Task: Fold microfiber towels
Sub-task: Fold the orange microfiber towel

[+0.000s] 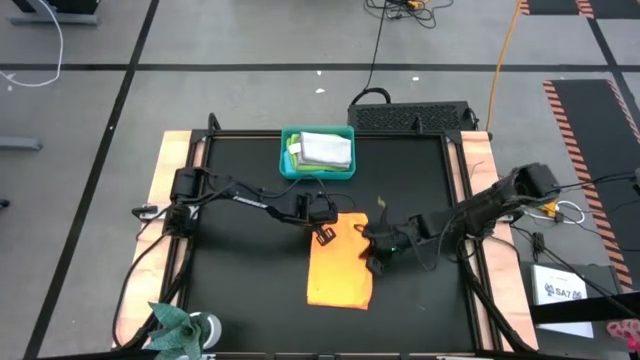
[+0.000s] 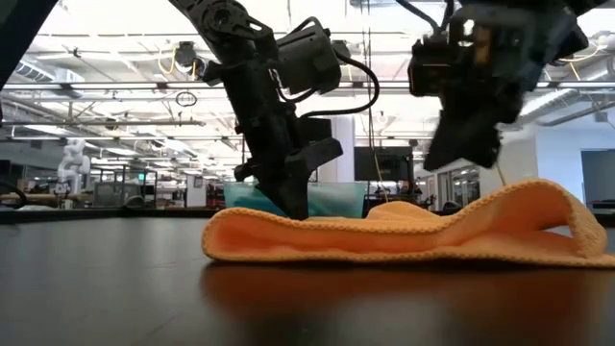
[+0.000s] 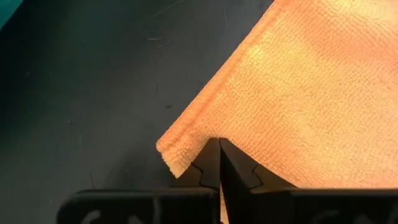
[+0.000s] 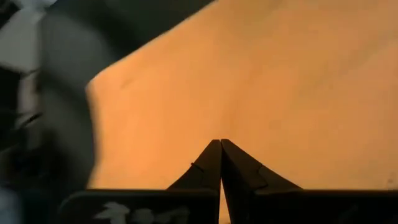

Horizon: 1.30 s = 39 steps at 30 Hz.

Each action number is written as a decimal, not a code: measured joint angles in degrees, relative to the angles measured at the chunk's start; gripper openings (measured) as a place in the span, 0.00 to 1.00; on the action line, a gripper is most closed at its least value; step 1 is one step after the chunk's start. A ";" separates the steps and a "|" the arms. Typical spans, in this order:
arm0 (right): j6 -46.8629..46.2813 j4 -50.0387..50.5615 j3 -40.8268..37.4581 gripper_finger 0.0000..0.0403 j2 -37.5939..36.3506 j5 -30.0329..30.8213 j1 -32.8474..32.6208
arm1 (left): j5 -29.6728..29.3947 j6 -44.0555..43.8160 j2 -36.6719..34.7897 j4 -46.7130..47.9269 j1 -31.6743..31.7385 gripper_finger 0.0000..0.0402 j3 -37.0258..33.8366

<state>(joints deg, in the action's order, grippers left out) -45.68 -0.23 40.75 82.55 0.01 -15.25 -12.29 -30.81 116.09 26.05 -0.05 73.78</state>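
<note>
An orange-yellow microfiber towel lies on the black table, folded into an oblong. The part nearest my right gripper is humped up. My left gripper is shut, with its tips down at the towel's far left corner. My right gripper is also shut. It hangs a little above the towel's right edge with a gap beneath it and nothing in it. More towels lie in the teal bin. My left gripper rests its shut fingertips on the towel just inside the far left corner. The fingers slant steeply down from the table's left. The towel lies flat on the table there. Whether any cloth is caught between the tips I cannot tell.
The teal bin stands at the far middle of the table, and in the low view it shows behind the towel. A small green plant-like thing sits at the near left corner. Wooden rails edge the table on both sides.
</note>
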 joint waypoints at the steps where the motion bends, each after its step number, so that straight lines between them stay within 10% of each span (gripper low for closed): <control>1: 1.38 1.66 0.00 0.00 -1.11 2.17 1.20 | -0.02 -0.01 0.01 -0.13 -0.01 0.01 -0.01; 15: 13.60 6.92 0.04 0.00 5.30 4.28 15.96 | 0.01 0.07 0.07 -0.46 -0.02 0.01 -0.05; 39: 16.78 10.37 0.02 0.00 -0.96 -3.36 17.41 | -11.29 3.72 -6.67 0.55 -1.28 0.01 -0.24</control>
<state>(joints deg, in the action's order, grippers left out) -28.90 10.13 40.77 81.60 -3.36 2.16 -23.58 -27.09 109.43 26.60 -1.34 73.54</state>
